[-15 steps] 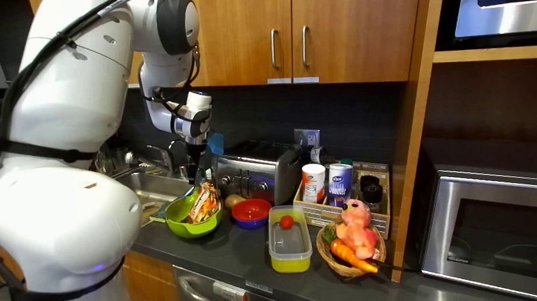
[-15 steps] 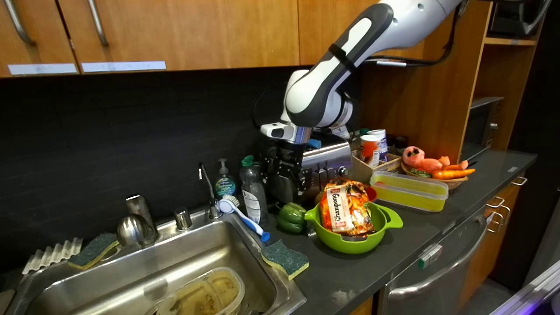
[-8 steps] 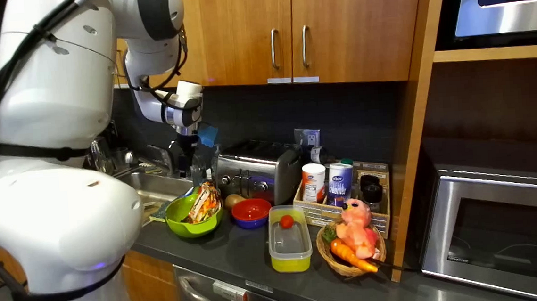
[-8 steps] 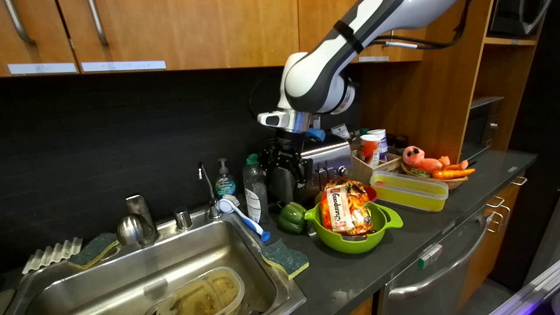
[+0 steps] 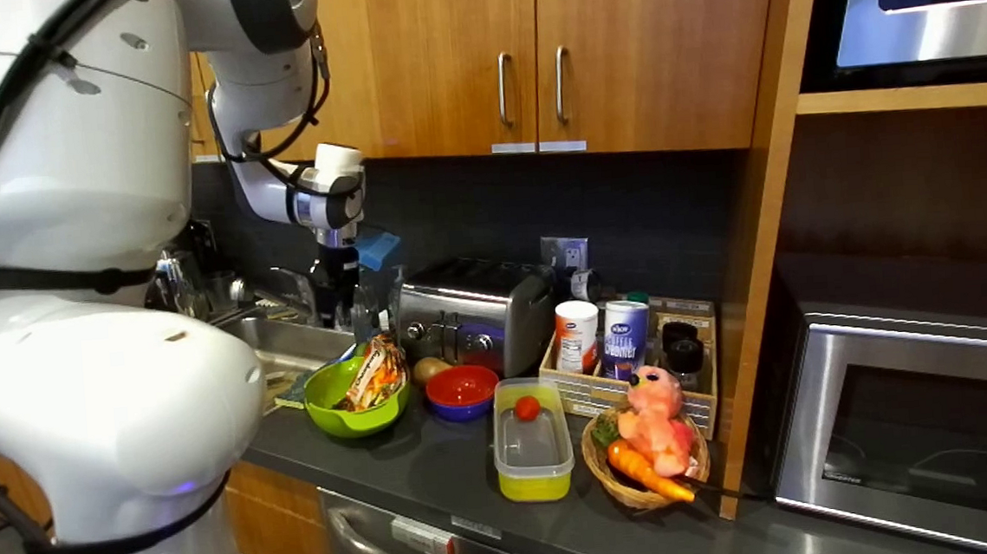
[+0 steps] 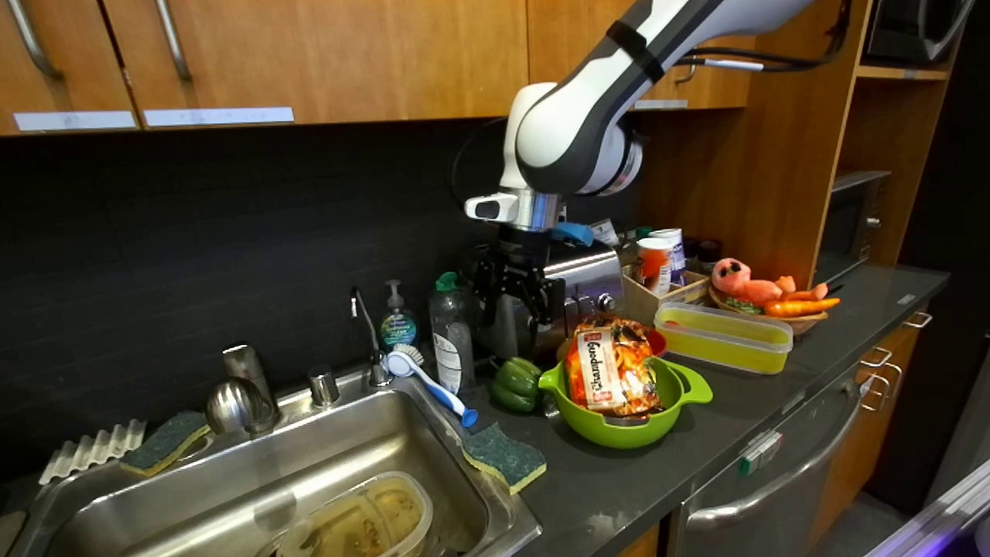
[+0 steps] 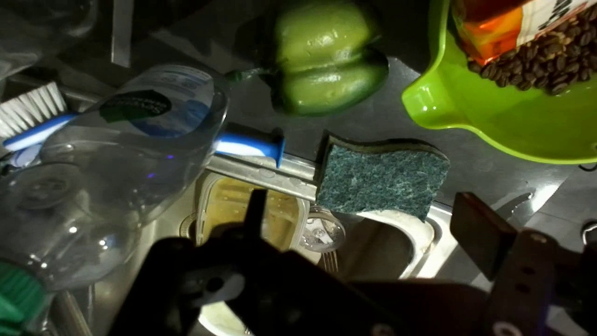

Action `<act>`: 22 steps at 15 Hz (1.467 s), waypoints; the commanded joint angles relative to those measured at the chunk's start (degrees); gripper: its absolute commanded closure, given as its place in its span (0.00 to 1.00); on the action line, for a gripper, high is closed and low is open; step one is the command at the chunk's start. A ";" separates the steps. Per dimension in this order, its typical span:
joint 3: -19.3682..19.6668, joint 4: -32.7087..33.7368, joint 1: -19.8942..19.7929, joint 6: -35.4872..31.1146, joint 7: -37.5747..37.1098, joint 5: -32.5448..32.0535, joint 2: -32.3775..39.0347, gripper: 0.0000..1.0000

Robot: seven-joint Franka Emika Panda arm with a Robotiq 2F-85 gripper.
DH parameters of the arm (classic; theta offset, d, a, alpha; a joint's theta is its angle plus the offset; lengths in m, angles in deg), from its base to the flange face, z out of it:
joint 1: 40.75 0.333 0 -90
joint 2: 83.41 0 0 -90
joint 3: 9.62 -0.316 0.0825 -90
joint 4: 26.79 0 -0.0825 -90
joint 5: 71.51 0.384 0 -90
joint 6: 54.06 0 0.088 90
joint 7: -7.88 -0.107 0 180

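Closest in the wrist view, one claw (image 7: 366,217), spread wide at the tips and with hold of nothing. Near it, standing upright, one clear bottle (image 7: 158,107) with a green cap. Lower than the claw, lying on the tabletop (image 6: 572,499) between that bottle and one green bowl (image 6: 611,435), one pepper (image 7: 331,60). Leaning in the bowl, one packet (image 6: 599,371); beside it, dark beans (image 7: 529,72) beyond counting. Partly over the rim of one sink (image 6: 240,499), one sponge (image 7: 382,177); beside the thicker of two taps (image 6: 240,402), a second sponge (image 6: 164,445). At the sink's back corner, one brush (image 6: 442,394); behind that, one soap pump (image 6: 398,325). Down in the sink, one divided tub (image 6: 424,507).

Farther along, one toaster (image 5: 461,310); one red bowl (image 5: 462,389) nested in one blue bowl (image 5: 467,413); one box (image 5: 534,489), green below, with one tomato (image 5: 527,408) inside; one crate (image 5: 576,403) with two canisters (image 5: 577,341) and at least two dark-topped jars (image 5: 684,355); one basket (image 5: 598,471) with one plush toy (image 5: 660,417) and one carrot (image 5: 646,470).

Across the tabletop, dark grey with a dull sheen in places and one pale smudge (image 6: 607,522) near the front edge. Beneath it, one steel front (image 6: 773,464) with a bar handle. Behind, one dark backsplash (image 5: 655,222) with one outlet (image 5: 574,256); overhead, wooden cupboards (image 5: 435,64). At the far end, one steel-fronted appliance (image 5: 905,448) on the tabletop and a second appliance (image 5: 937,36) on a wooden shelf (image 5: 924,99).
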 commanded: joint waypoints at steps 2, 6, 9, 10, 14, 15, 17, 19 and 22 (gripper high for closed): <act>2.27 -4.32 1.88 0.29 -8.83 -1.87 -5.10 0.00; 3.50 -7.97 2.16 -1.37 -17.26 -2.44 -9.49 0.00; 4.02 -12.42 1.66 -5.44 -21.56 0.65 -14.09 0.00; 4.33 -14.18 1.62 -7.25 -22.86 1.93 -15.74 0.00; 6.29 -22.28 2.60 -14.34 -28.59 6.16 -23.37 0.00; 6.90 -24.22 2.99 -15.65 -30.39 6.11 -25.25 0.00; 8.09 -27.59 3.75 -17.52 -34.22 4.68 -28.37 0.00; 9.09 -30.43 4.54 -17.82 -38.43 2.71 -31.53 0.00; 10.02 -33.62 5.48 -17.21 -44.82 -0.87 -35.58 0.00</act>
